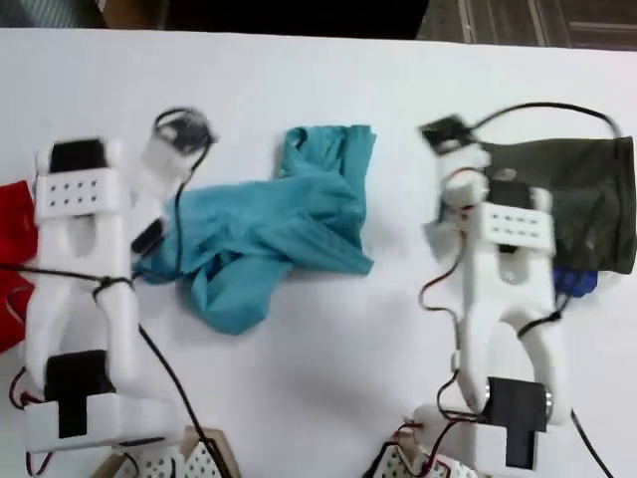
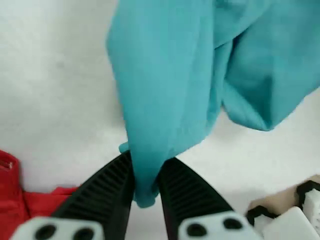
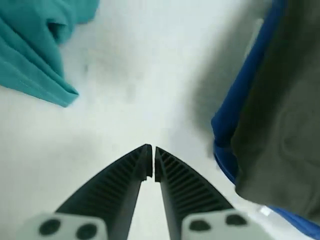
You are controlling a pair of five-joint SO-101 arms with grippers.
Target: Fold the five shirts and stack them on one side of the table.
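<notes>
high view / table (image 1: pixel 328 80): white, two white arms side by side at the near edge
high view / teal shirt (image 1: pixel 289 224): crumpled, not folded, mid-table between the arms; one end runs up to the left arm's wrist
high view / left arm (image 1: pixel 85 249): bent over the table, wrist at the teal shirt's end
high view / red shirt (image 1: pixel 12 249): on the left arm's outer side, cut off by the frame edge, apart from the teal shirt
high view / right arm (image 1: pixel 508 269): stands over the near corner of the olive shirt, well apart from the teal shirt
high view / olive shirt (image 1: pixel 587 199): lies fairly flat on the right arm's outer side, partly hidden by the arm
high view / blue shirt (image 1: pixel 574 281): under the olive shirt, a small bit sticks out at the near edge
left wrist view / left gripper (image 2: pixel 146 165): clamped on a bunched fold of the teal shirt; cloth pinched between the black ribbed jaws and spreading out beyond them; red shirt beside it on the table
right wrist view / right gripper (image 3: pixel 153 155): closed, jaw tips meeting, nothing between them, over bare table
right wrist view / shirts: olive on top of blue to one side of the gripper, a teal corner to the other, none touching it
</notes>
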